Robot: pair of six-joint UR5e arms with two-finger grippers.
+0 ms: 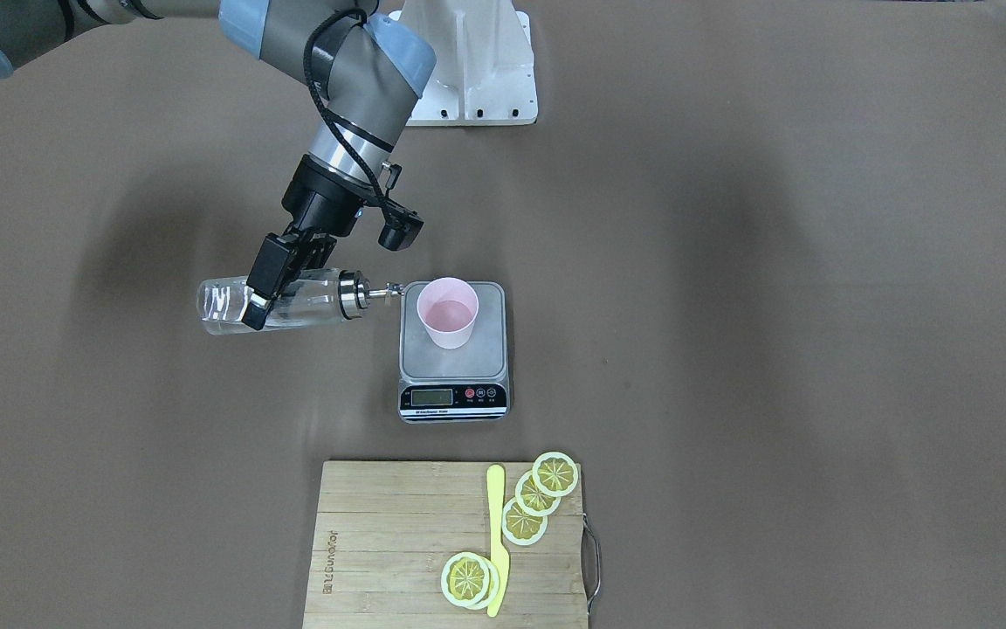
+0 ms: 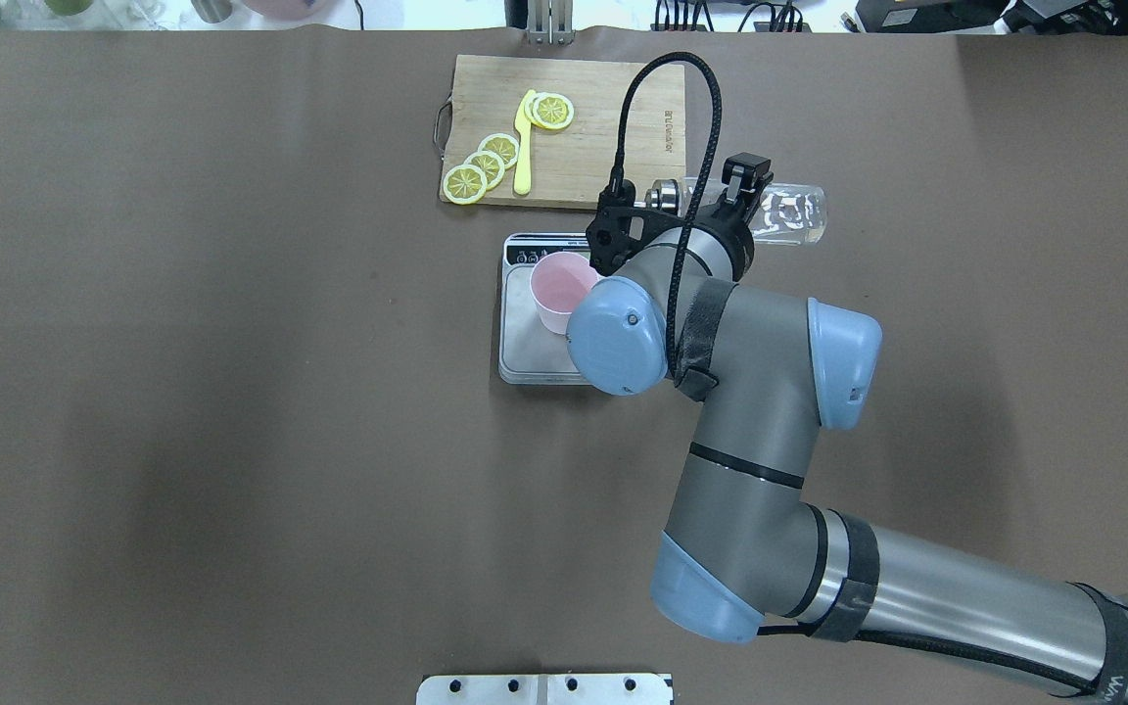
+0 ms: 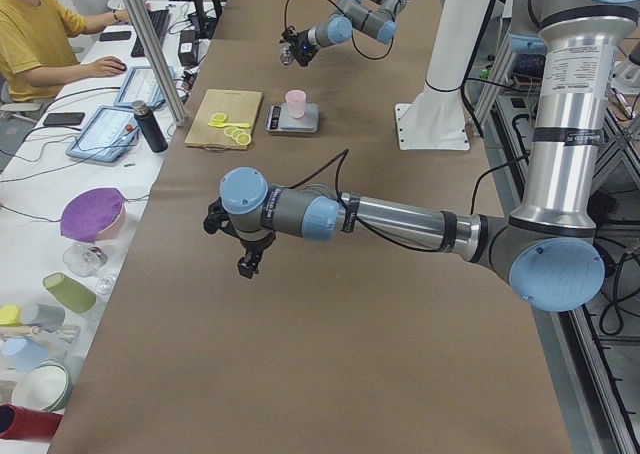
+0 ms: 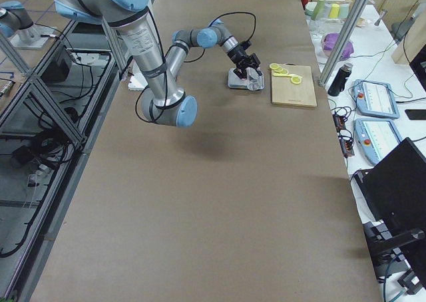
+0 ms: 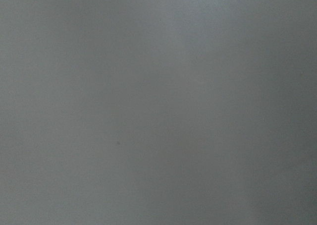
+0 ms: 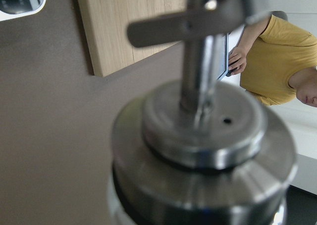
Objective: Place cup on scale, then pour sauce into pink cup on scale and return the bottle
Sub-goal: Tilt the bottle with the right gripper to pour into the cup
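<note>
The pale pink cup (image 1: 448,312) stands upright on the steel platform of the scale (image 1: 453,395). My right gripper (image 1: 263,293) is shut on the clear glass bottle (image 1: 311,300) and holds it lying about level above the table. The metal cap and spout (image 1: 381,292) point at the cup, and the spout tip is just short of its rim. No liquid stream shows. The cap (image 6: 203,150) fills the right wrist view. From overhead the bottle (image 2: 789,215) sits behind the wrist and the cup (image 2: 559,289) beside it. My left gripper (image 3: 245,262) hovers over bare table far away; I cannot tell whether it is open or shut.
A bamboo cutting board (image 1: 381,542) with lemon slices (image 1: 538,502) and a yellow knife (image 1: 496,542) lies just beyond the scale. The white arm mount (image 1: 468,61) stands at the robot's side of the table. An operator (image 3: 40,34) sits past the far edge.
</note>
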